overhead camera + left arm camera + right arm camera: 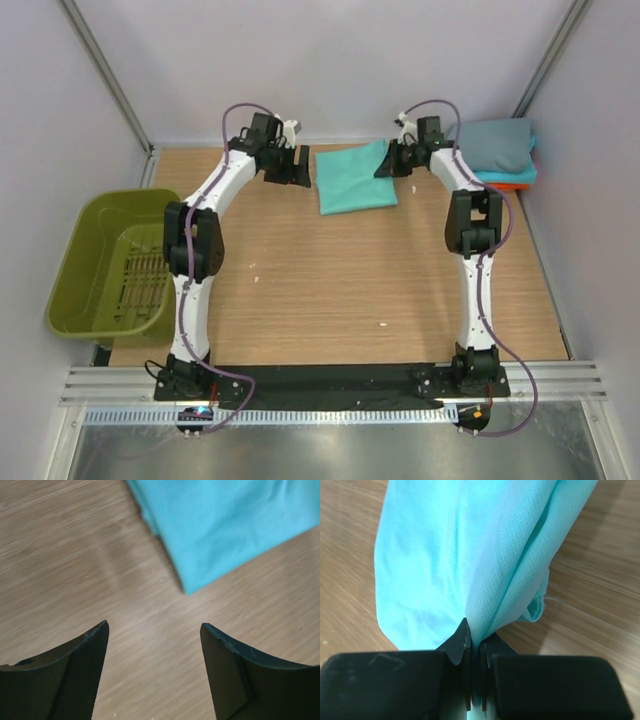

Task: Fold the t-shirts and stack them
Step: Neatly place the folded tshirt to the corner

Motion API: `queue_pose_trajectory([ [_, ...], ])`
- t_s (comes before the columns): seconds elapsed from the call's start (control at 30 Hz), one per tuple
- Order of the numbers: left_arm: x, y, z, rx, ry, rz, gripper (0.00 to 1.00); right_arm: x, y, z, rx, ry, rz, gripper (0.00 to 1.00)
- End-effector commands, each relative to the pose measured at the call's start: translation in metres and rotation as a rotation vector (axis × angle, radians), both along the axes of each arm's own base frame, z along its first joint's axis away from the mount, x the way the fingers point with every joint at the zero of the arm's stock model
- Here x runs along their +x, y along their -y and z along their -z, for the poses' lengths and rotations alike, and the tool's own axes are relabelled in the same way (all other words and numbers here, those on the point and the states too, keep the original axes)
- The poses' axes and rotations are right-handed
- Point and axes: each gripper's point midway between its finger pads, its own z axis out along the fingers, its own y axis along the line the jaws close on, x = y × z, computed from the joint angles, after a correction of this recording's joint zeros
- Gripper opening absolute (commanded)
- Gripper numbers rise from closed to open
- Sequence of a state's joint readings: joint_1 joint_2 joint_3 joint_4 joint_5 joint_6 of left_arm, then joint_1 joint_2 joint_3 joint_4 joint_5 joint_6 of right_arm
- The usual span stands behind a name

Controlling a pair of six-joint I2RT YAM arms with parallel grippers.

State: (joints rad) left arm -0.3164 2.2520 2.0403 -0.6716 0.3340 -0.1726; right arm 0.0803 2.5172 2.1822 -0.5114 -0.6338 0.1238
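Observation:
A folded mint-green t-shirt (354,178) lies at the back middle of the table. My right gripper (388,165) is shut on its right edge, and the cloth (470,560) rises bunched from between the black fingers (462,642). My left gripper (297,166) hovers open just left of the shirt over bare wood, nothing between its fingers (85,665). The shirt's corner (220,530) shows ahead of it and to the right. A stack of folded t-shirts (503,150) sits at the back right, slate grey on top, with cyan and orange-red edges beneath.
An olive-green plastic basket (110,262) stands off the table's left edge. White walls close the back and sides. Small white specks (383,322) lie on the wooden tabletop (340,290).

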Motion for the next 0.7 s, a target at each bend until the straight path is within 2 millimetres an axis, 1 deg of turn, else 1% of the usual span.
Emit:
queue_pose_trajectory([
  [0.0,-0.049,-0.028,-0.039,0.094,-0.008,0.071,0.73,0.008,0.065,-0.087,-0.190,0.210,0.039,0.01],
  [0.03,-0.056,-0.029,-0.039,0.092,-0.015,0.081,0.72,0.007,0.068,-0.092,-0.215,0.224,0.034,0.01],
  [0.07,-0.065,-0.030,-0.051,0.086,0.007,0.092,0.71,0.005,0.092,-0.095,-0.241,0.216,0.066,0.01],
  [0.1,-0.068,-0.033,-0.047,0.102,0.011,0.086,0.71,0.005,0.101,-0.105,-0.276,0.247,0.063,0.01],
  [0.13,-0.076,-0.037,-0.039,0.118,-0.012,0.083,0.71,0.005,0.109,-0.108,-0.296,0.250,0.068,0.01],
  [0.17,-0.081,-0.037,-0.039,0.126,-0.013,0.087,0.71,0.002,0.115,-0.108,-0.316,0.243,0.073,0.01],
  [0.2,-0.084,-0.038,-0.045,0.125,0.000,0.087,0.71,0.006,0.127,-0.118,-0.333,0.264,0.093,0.01],
  [0.23,-0.090,-0.039,-0.044,0.128,-0.005,0.095,0.71,0.007,0.136,-0.119,-0.353,0.270,0.100,0.01],
  [0.27,-0.093,-0.038,-0.047,0.128,0.003,0.100,0.71,0.008,0.141,-0.121,-0.369,0.277,0.105,0.01],
  [0.3,-0.096,-0.036,-0.054,0.127,0.022,0.112,0.71,0.013,0.154,-0.127,-0.399,0.297,0.127,0.01],
  [0.33,-0.099,-0.035,-0.055,0.128,0.025,0.117,0.71,0.016,0.159,-0.129,-0.413,0.309,0.135,0.01],
  [0.37,-0.103,-0.033,-0.053,0.129,0.017,0.121,0.71,0.018,0.165,-0.130,-0.425,0.318,0.142,0.01],
  [0.4,-0.105,-0.033,-0.056,0.128,0.027,0.121,0.72,0.021,0.169,-0.135,-0.440,0.335,0.150,0.01],
  [0.47,-0.110,-0.034,-0.052,0.133,0.017,0.121,0.71,0.025,0.174,-0.142,-0.474,0.366,0.161,0.01],
  [0.53,-0.113,-0.035,-0.052,0.134,0.014,0.120,0.71,0.030,0.179,-0.151,-0.496,0.400,0.166,0.01],
  [0.57,-0.116,-0.036,-0.050,0.135,0.008,0.122,0.71,0.033,0.181,-0.160,-0.514,0.425,0.175,0.01],
  [0.63,-0.119,-0.039,-0.051,0.141,0.013,0.122,0.72,0.036,0.188,-0.169,-0.530,0.442,0.184,0.01],
  [0.67,-0.120,-0.038,-0.050,0.142,0.012,0.124,0.72,0.043,0.194,-0.181,-0.524,0.471,0.209,0.01],
])
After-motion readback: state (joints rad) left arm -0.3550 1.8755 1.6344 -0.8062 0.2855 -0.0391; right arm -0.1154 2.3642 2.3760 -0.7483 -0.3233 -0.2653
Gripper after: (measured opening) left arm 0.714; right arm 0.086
